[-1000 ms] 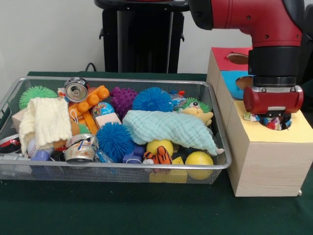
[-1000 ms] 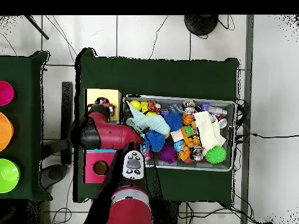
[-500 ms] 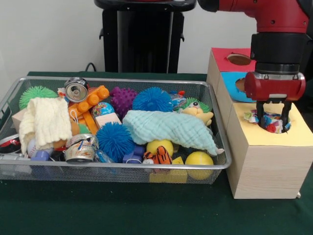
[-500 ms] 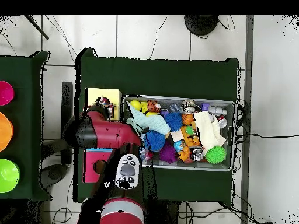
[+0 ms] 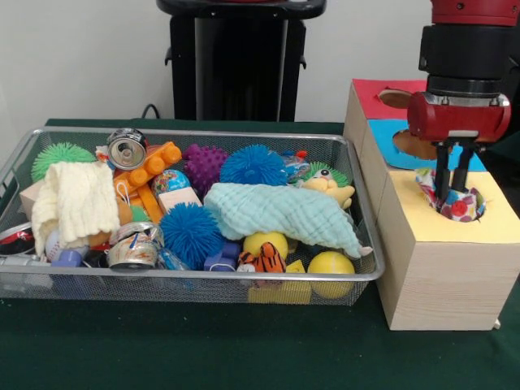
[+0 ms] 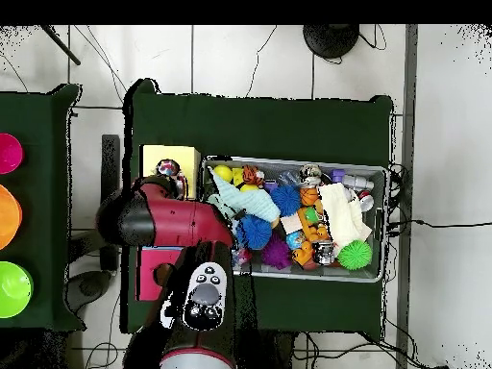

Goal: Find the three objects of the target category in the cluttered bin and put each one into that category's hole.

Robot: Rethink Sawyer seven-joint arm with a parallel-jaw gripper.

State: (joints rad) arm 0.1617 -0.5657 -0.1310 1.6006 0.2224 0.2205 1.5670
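My gripper (image 5: 452,192) hangs over the round hole in the yellow top of the wooden box (image 5: 497,221), right of the bin. Its two fingers (image 5: 441,172) point down and stand slightly apart, open. A bunched, multicoloured patterned cloth item (image 5: 457,208) sits in that hole just under the fingertips, part of it above the rim. In the overhead view the same item (image 6: 169,171) shows at the edge of the yellow top (image 6: 163,156), beside the red arm (image 6: 173,219).
The wire bin (image 5: 203,277) holds a light-blue cloth (image 5: 280,213), a cream cloth (image 5: 77,199), blue spiky balls (image 5: 191,233), yellow balls (image 5: 331,266), cans (image 5: 127,149) and other toys. The box also has a blue section (image 5: 380,134) and a red section (image 5: 370,95), each with a hole.
The gripper has risen from low over the yellow hole, and the arm has drawn up and back. The patterned item has stayed in the hole.
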